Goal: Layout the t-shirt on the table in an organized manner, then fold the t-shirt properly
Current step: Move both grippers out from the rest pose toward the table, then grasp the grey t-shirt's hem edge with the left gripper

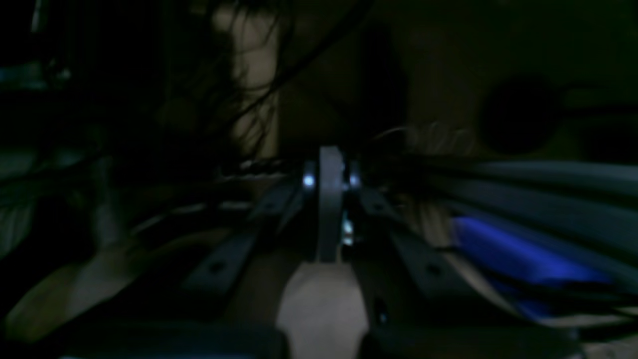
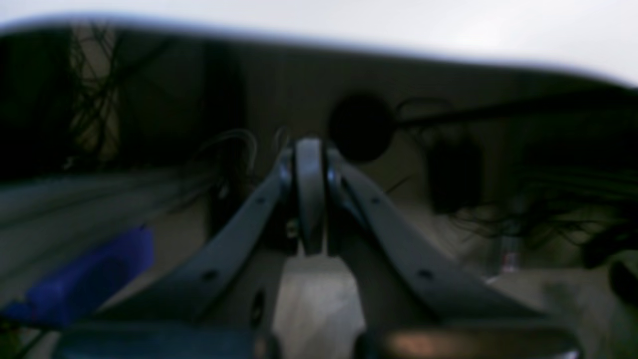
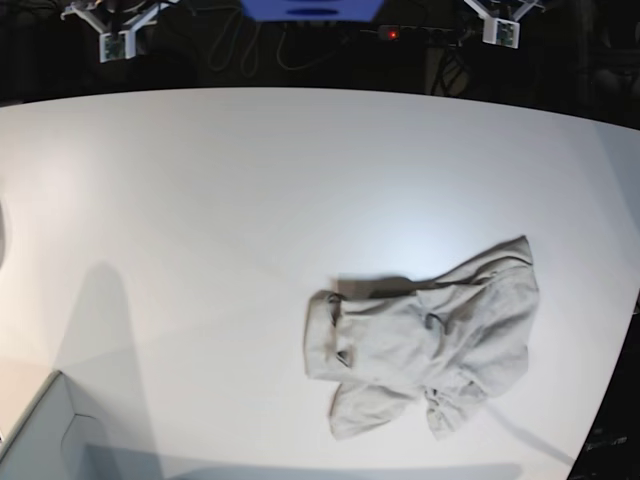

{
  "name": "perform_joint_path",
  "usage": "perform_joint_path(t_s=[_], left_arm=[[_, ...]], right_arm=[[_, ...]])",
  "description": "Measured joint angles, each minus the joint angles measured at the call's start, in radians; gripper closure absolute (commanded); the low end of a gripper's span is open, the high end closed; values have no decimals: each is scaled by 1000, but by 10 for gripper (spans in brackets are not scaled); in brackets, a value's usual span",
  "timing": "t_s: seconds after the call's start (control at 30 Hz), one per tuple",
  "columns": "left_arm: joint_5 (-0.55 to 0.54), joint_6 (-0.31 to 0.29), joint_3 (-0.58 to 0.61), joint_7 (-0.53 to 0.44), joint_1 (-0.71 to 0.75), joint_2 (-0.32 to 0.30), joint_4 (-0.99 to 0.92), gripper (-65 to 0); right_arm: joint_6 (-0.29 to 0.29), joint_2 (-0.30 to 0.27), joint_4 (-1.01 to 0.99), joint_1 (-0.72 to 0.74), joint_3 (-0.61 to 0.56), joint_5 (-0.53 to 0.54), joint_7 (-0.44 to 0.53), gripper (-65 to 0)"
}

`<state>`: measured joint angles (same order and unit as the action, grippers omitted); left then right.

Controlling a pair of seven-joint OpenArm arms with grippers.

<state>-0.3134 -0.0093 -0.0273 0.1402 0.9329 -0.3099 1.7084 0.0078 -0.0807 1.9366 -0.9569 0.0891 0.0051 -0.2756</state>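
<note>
The light grey-beige t-shirt (image 3: 430,340) lies crumpled on the white table (image 3: 220,200), toward its near right side, with folds and a sleeve bunched under it. Neither wrist view shows the shirt. My left gripper (image 1: 329,169) is shut and empty, pulled back past the table's far edge, at the top right of the base view (image 3: 498,30). My right gripper (image 2: 309,154) is also shut and empty, at the top left of the base view (image 3: 118,40). Both are far from the shirt.
A pale box corner (image 3: 40,440) sits at the near left. A blue object (image 3: 310,8) and dark cables (image 3: 250,50) lie beyond the far edge. The right wrist view shows the table's edge (image 2: 448,35) from above.
</note>
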Motion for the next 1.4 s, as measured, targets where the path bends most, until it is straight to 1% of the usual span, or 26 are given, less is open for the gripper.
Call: perform_joint_path(t_s=[0.07, 0.1, 0.13, 0.2, 0.23, 0.27, 0.33, 0.37, 0.4, 0.43, 0.5, 0.57, 0.6, 0.63, 0.7, 0.77, 0.8, 0.87, 0.9, 1.0, 1.07, 1.13, 1.2, 1.27, 1.3, 1.4], left_arm=[[-66, 11, -76, 26, 35, -18, 117, -1], [-113, 14, -132, 71, 38, -21, 175, -1], [-129, 14, -186, 72, 36, -21, 218, -2], [-191, 13, -293, 93, 13, -5, 277, -31], [-227, 6, -336, 127, -21, 15, 276, -62], [-249, 15, -369, 178, -67, 36, 269, -104], [-289, 6, -423, 272, -170, 72, 259, -194], [-295, 0, -444, 313, -221, 81, 260, -225], [-301, 10, -467, 370, -280, 91, 261, -254], [-288, 13, -485, 421, -339, 102, 261, -271], [-296, 3, -522, 523, -441, 142, 256, -273], [-298, 1, -539, 578, -537, 169, 198, -275], [-288, 2, -542, 585, -599, 181, 141, -276], [-280, 14, -542, 585, -642, 190, 87, -276], [-280, 18, -539, 579, -731, 196, -32, -276], [-298, 2, -533, 581, -801, 196, -153, -276], [-285, 18, -533, 584, -833, 197, -214, -276], [-272, 16, -535, 581, -896, 196, -331, -276], [-257, 17, -536, 584, -921, 196, -373, -276], [-154, 14, -536, 570, -995, 202, -453, -276], [-110, 14, -526, 491, -1024, 206, -467, -276], [-70, 14, -470, 394, -1036, 198, -471, -276], [-37, 14, -407, 320, -1040, 192, -499, -276], [-13, 13, -354, 274, -1045, 194, -547, -276], [4, 12, -343, 267, -1055, 197, -578, -276], [31, 17, -343, 205, -1090, 198, -671, -276]], right_arm=[[0, 0, 79, 6, 26, 0, 3, 0], [0, 0, 101, 14, 37, 2, 12, 0], [0, 0, 102, 26, 44, 3, 35, 0], [0, 1, 91, 63, 50, 2, 2, 0], [2, 1, 87, 83, 50, 2, 3, 0], [3, 1, 88, 103, 49, 2, 6, -11], [3, 4, 89, 152, 46, 2, 10, -70], [3, 10, 89, 171, 46, 3, 10, -100], [11, 19, 89, 190, 45, 0, 10, -132], [49, 30, 89, 203, 47, 0, 10, -169], [132, 60, 89, 224, 55, 0, 6, -230], [191, 84, 89, 225, 58, 0, 12, -277], [206, 88, 89, 221, 62, 0, 5, -294], [210, 92, 89, 219, 66, -1, 2, -305], [210, 92, 89, 218, 70, -5, 3, -312], [211, 92, 88, 213, 69, -5, 6, -312], [211, 92, 88, 208, 69, -4, 1, -312], [212, 86, 86, 203, 70, -6, -47, -312], [212, 84, 84, 203, 70, -6, -58, -312], [213, 88, 84, 203, 83, -4, -63, -310], [213, 89, 84, 203, 100, -5, -65, -310], [212, 89, 84, 202, 114, -5, -65, -310], [212, 89, 84, 202, 124, -5, -64, -310], [212, 89, 84, 200, 131, -5, -65, -310], [212, 89, 84, 200, 134, -4, -64, -310], [212, 89, 84, 200, 140, -5, -65, -310]])
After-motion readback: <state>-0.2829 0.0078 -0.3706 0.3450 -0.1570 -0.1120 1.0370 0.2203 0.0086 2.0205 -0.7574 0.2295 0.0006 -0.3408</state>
